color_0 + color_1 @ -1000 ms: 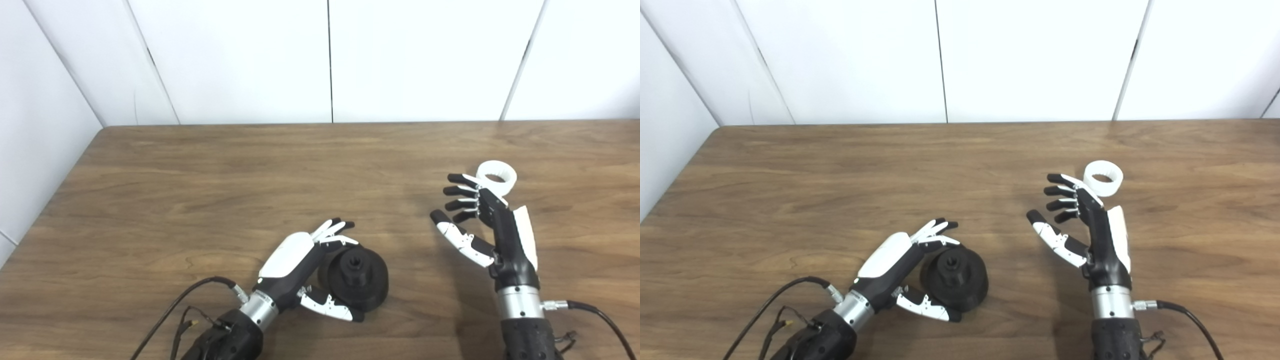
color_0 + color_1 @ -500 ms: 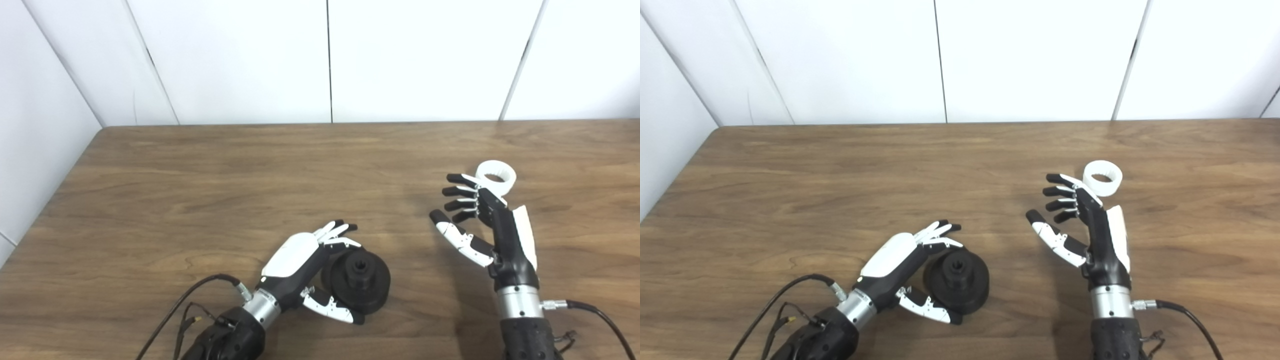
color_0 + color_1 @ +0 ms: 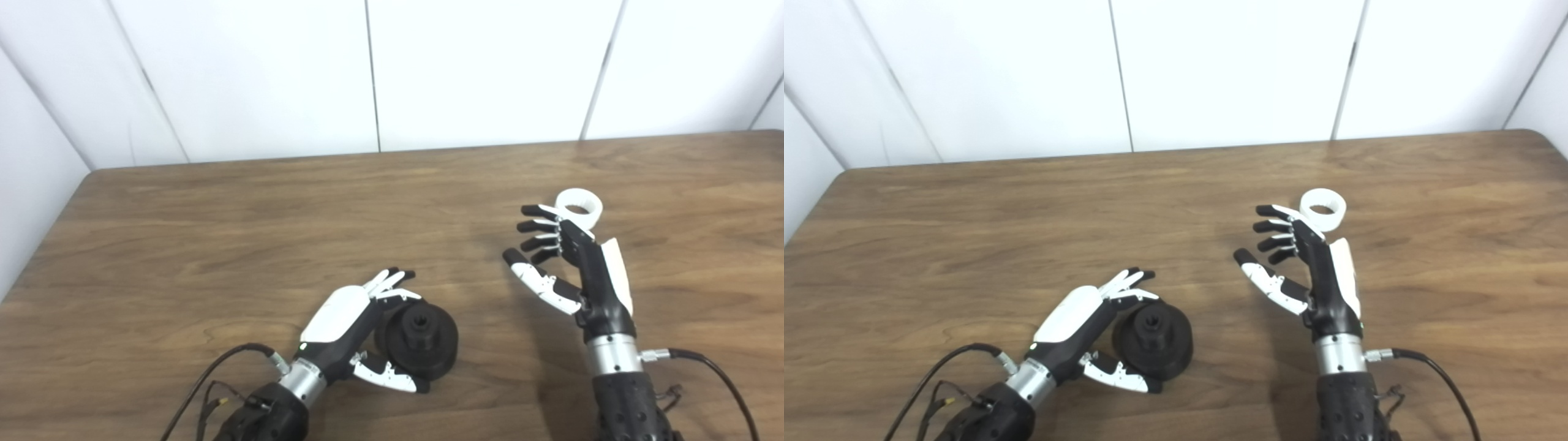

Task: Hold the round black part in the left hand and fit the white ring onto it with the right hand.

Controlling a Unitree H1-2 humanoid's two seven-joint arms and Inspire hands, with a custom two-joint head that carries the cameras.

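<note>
Here, on the wooden table (image 3: pixel 184 233), the left hand (image 3: pixel 352 321) lies low at the near edge, its fingers (image 3: pixel 392 283) and thumb curled loosely around the round black part (image 3: pixel 419 339), which rests on the tabletop; whether the hand grips it firmly cannot be told. To the right, the right hand (image 3: pixel 572 263) stands upright and empty, fingers spread and thumb extended. The white ring (image 3: pixel 578 206) lies flat on the table just behind its fingertips, well apart from the black part.
</note>
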